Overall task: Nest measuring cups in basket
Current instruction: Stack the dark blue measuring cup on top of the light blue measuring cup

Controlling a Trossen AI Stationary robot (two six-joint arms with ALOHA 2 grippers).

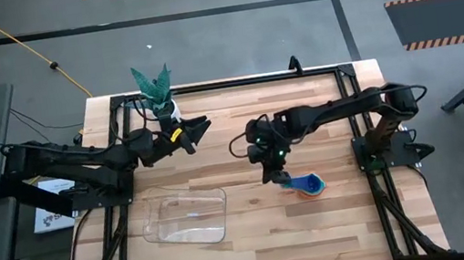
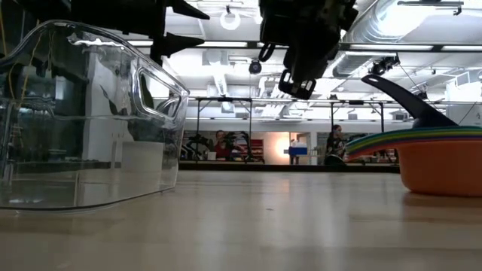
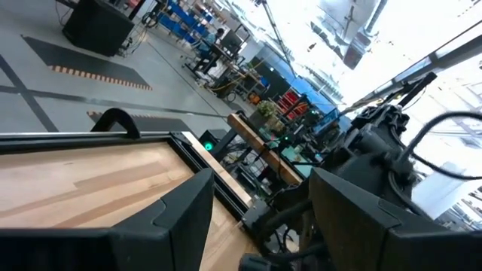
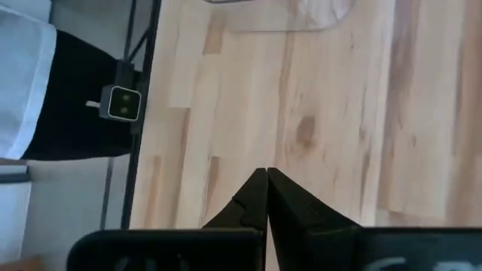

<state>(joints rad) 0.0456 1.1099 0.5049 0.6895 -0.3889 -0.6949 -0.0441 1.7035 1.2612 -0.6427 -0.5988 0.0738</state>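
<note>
On table, right of centre: nested cups, outside basket at near left. Right gripper pinched empty, just beside cups. Left gripper part open, empty, far left by plant.

My measuring cups sit nested in one stack on the table, orange outermost, dark blue handle angled upward, well apart from the clear, empty, upright basket lying near the table's left side.
</note>
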